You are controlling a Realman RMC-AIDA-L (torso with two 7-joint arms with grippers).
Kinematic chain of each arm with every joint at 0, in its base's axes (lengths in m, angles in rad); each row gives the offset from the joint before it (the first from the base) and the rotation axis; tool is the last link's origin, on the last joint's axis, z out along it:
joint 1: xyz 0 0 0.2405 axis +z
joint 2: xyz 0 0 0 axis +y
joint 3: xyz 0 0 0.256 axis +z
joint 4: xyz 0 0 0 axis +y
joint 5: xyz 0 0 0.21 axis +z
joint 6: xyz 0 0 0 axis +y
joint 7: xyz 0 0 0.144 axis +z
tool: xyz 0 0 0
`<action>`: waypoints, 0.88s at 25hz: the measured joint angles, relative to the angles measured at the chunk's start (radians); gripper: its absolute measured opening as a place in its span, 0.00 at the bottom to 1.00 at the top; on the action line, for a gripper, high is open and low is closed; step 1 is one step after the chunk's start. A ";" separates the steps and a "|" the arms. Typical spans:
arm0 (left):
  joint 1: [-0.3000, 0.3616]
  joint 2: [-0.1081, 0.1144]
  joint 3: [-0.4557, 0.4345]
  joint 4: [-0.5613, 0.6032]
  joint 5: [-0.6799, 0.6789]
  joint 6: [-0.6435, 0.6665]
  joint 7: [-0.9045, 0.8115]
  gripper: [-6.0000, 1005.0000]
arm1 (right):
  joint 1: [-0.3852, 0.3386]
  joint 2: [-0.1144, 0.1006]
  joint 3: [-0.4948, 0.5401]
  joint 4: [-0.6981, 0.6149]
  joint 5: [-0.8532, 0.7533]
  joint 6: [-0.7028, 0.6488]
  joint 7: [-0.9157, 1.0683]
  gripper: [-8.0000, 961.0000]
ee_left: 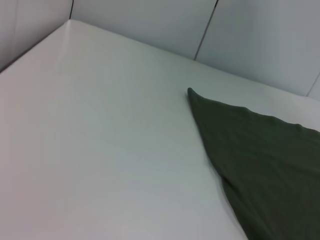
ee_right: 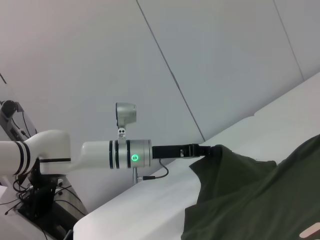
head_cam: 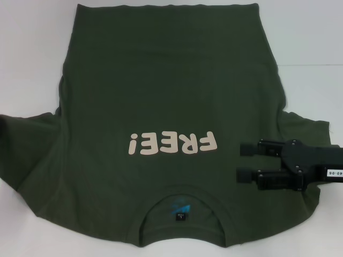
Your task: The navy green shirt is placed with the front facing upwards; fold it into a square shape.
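— What's the setting like from where you stand?

— A plain white table [head_cam: 311, 37] fills the space in front of the robot, with pale wall panels [ee_right: 100, 60] behind it, split by thin dark seams. In the left wrist view the tabletop runs bare up to a corner where the walls meet.

— And the shirt?

— The navy green shirt [head_cam: 161, 96] lies spread flat across the middle of the table, front side up. Its collar [head_cam: 182, 206] is at the near edge, closest to the robot, and the hem runs along the far side. Cream "FREE!" lettering [head_cam: 172, 143] crosses the chest, reading upside down from the head camera. A blue-and-black neck label [head_cam: 180, 210] shows inside the round collar. Both short sleeves fan out to the sides, a little rumpled.

— Where are the arms?

— The right gripper [head_cam: 241, 160] reaches in over the shirt's right shoulder area, its two black fingers [head_cam: 257, 148] spread apart, holding nothing. The left gripper [ee_right: 207, 150] shows only in the right wrist view, at the shirt's far sleeve, where the cloth rises to meet it; its fingers are closed on the fabric.
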 joint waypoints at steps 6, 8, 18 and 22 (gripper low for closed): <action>-0.007 0.003 0.000 0.011 -0.005 0.006 0.000 0.01 | 0.000 0.000 0.000 0.012 0.000 0.000 -0.006 0.94; -0.008 0.003 0.000 0.016 -0.004 0.010 0.000 0.01 | 0.000 0.000 0.000 0.013 0.000 0.000 -0.006 0.94; -0.006 0.000 0.014 0.050 -0.007 0.091 -0.011 0.01 | 0.001 0.000 0.001 0.013 0.000 0.000 -0.004 0.94; 0.006 0.008 0.014 0.051 0.000 0.224 -0.039 0.01 | 0.001 0.000 0.001 0.013 0.000 0.000 -0.004 0.94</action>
